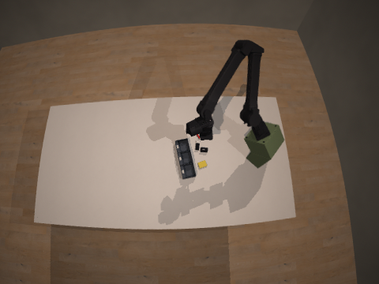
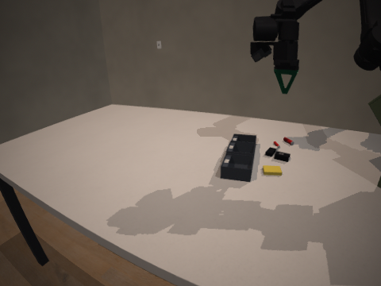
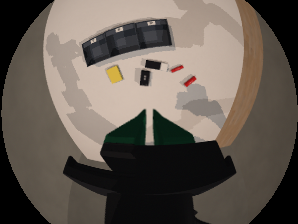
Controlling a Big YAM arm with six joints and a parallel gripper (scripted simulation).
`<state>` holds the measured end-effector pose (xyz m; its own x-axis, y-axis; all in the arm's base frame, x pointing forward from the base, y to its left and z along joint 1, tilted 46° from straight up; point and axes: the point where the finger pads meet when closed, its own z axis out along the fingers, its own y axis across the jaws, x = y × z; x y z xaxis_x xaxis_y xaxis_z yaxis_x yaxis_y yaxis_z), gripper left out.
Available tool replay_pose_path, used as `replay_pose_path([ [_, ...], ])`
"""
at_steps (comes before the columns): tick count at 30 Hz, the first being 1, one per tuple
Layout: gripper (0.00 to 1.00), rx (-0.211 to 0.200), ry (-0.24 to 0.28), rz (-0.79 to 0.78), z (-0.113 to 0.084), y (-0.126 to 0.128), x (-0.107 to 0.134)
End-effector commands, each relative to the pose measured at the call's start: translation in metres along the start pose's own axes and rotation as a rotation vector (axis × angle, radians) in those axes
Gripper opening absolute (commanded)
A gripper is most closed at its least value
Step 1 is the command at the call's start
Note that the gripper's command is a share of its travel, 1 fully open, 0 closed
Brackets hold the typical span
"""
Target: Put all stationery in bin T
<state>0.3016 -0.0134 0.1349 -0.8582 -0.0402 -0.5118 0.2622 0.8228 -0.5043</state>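
High above the red pieces [image 2: 288, 141] beside the bin row [image 2: 239, 156] | hand [image 2: 284, 90] nearly closed, holding nothing | yellow block [image 2: 272, 170] on tabletop [image 2: 119, 159] by row's near end

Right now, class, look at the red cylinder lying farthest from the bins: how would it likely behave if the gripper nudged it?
The red cylinder lies on its side, so it would probably roll rather than slide. It looks small beside the bins, so likely light and easily knocked away. Its round, short body may slip from the gripper.
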Motion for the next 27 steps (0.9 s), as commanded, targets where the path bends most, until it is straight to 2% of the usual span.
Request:
replay_pose_path([
  [1,0.09,-0.008,-0.028,0.027,-0.004,-0.001,-0.022],
  [12,0.09,-0.008,-0.028,0.027,-0.004,-0.002,-0.023],
  [16,0.09,-0.004,-0.030,-0.153,0.022,-0.004,-0.046],
  [17,0.09,-0.003,-0.030,-0.154,0.028,-0.005,-0.052],
  [19,0.09,-0.003,-0.030,-0.154,0.028,-0.005,-0.052],
  [27,0.09,0.001,-0.028,-0.159,0.080,-0.010,-0.094],
])
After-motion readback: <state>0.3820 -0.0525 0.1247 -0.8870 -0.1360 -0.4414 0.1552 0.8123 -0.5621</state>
